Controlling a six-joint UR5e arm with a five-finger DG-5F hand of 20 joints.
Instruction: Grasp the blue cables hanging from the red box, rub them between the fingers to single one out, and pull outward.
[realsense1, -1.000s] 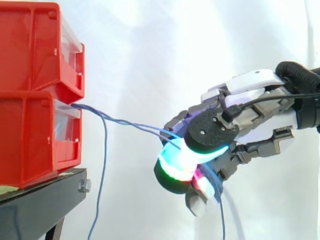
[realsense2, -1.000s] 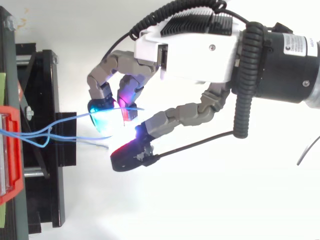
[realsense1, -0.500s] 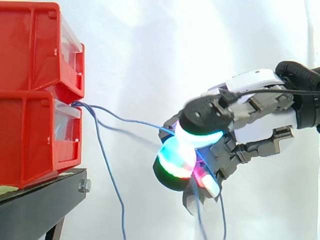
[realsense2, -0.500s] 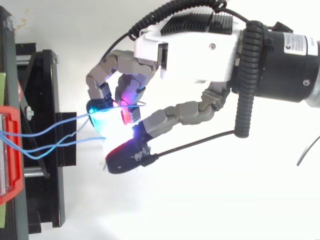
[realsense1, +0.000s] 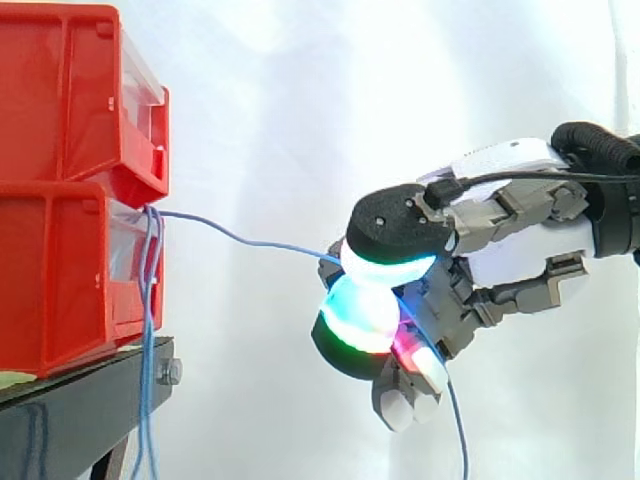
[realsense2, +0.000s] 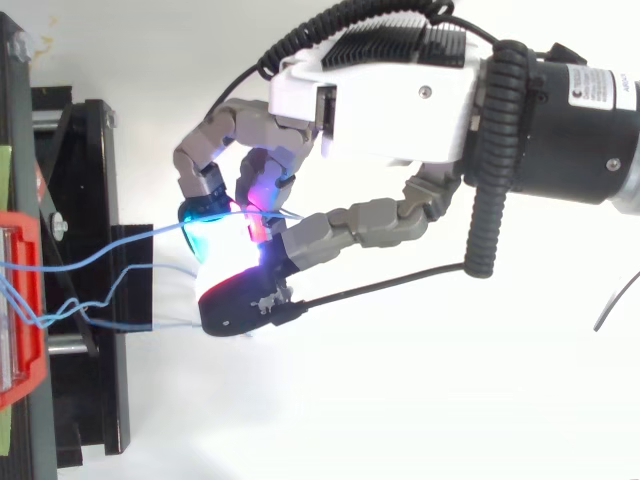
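In the side view, you have one blue cable (realsense1: 250, 240) running out of the front of the red box (realsense1: 60, 270) toward 3 o'clock. It sags slightly toward 4 and goes straight into the hand (realsense1: 500, 215). Its long axis is nearly level, with the box at the hand's 9 o'clock. The thumb and fingertips (realsense1: 360, 310) are curled and pinch that cable between their glowing pads, and its tail drops out toward 5 o'clock. The other blue cables (realsense1: 150, 300) hang toward 6 o'clock against the box, well apart from the hand. You should probably pull toward 3 o'clock, along the cable.

In the top view, the hand (realsense2: 390, 95) reaches in from 3 o'clock, its fingers curled over the blue cable (realsense2: 120, 243). That cable leads off to the red box (realsense2: 22, 350) at 9 o'clock.
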